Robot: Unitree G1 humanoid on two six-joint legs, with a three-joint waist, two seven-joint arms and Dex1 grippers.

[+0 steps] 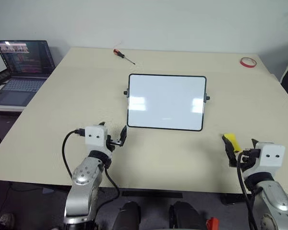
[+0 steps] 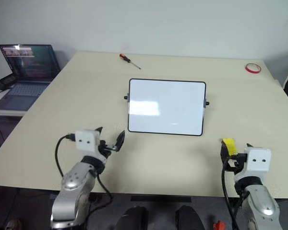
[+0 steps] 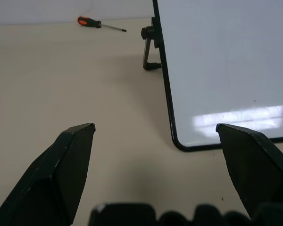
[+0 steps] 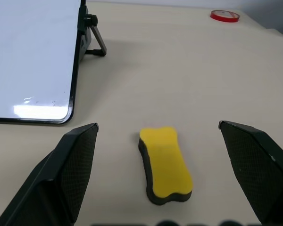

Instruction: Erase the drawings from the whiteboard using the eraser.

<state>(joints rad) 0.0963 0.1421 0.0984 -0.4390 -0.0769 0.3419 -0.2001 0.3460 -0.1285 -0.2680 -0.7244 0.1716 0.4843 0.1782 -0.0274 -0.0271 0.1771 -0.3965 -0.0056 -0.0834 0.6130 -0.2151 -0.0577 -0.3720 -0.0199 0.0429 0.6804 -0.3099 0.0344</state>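
Right hand (image 4: pixel 158 136) is spread wide and empty, with the eraser (image 4: pixel 165 164) lying flat on the worktop (image 1: pixel 77 96) between its fingers, near the front edge toward the right corner. Left hand (image 3: pixel 155 136) is also wide and empty, near the front edge on the left, pointing at the whiteboard's near-left corner. Whiteboard (image 1: pixel 166 101) sits mid-worktop, propped on side knobs, well apart from the eraser; I can't make out any drawings on it, only glare and faint specks. Risks: the eraser lies along the fingers' line, so a close could pinch it skewed or flick it off the front edge; a hard wipe could shove or fold the propped board, since nothing braces it. Screwdriver (image 1: pixel 123 55) and tape ring (image 1: pixel 248 62) at the far edge are out of the way.
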